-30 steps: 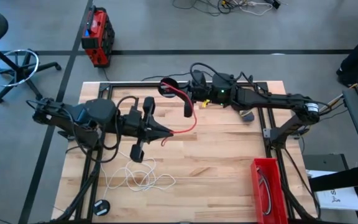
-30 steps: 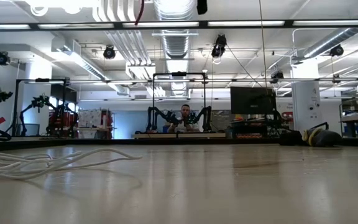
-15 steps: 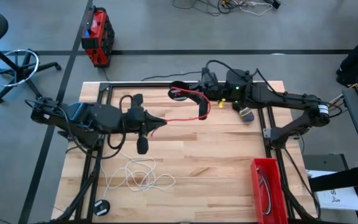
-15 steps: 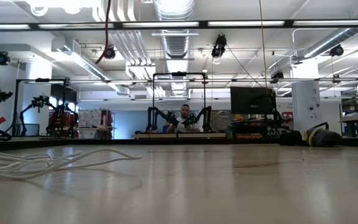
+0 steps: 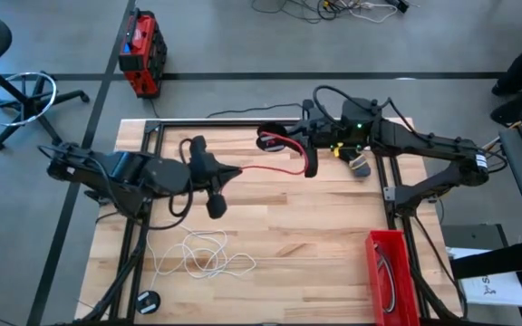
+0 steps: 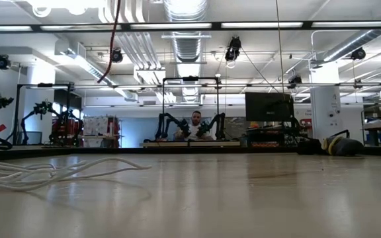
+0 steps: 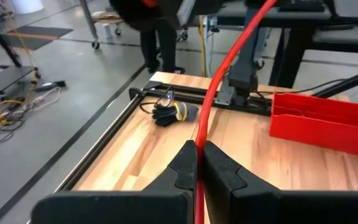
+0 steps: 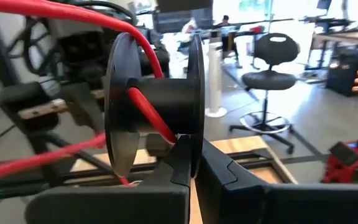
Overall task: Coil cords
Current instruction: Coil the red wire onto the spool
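The red cord (image 5: 270, 168) runs above the table from my left gripper (image 5: 236, 170) toward the right, then bends up to a black spool (image 5: 270, 139) in my right gripper (image 5: 285, 139). A few turns of it lie round the spool's hub (image 8: 157, 102). Both grippers are shut. It also shows at the top of the low view as a thin hanging red cord (image 6: 114, 33). The white cord (image 5: 202, 255) lies in loose loops on the table's near left part. A small black coil (image 5: 149, 301) lies at the near left corner. My left gripper pinches the red cord (image 7: 199, 144) between its two fingers, which point level toward the table's right and lie along it. The cord leaves the fingertips in a slack curve, clear of the table. My right gripper pinches the rim of one flange of the spool (image 8: 195, 134) between its two fingers, coming level from the table's right side. The spool is lifted clear of the table, its axle lying beyond the fingertips.
A red bin (image 5: 390, 272) with a dark cord in it stands at the near right. A black and yellow glove (image 7: 174, 114) lies near the right arm's base. The middle of the wooden table (image 5: 297, 226) is bare. A person sits far behind the table (image 6: 196, 122).
My right gripper has carried the spool toward the table's right edge. My left gripper has drawn back a little toward the far left and turned about its wrist. The red cord between them, slack and curved before, is still so.
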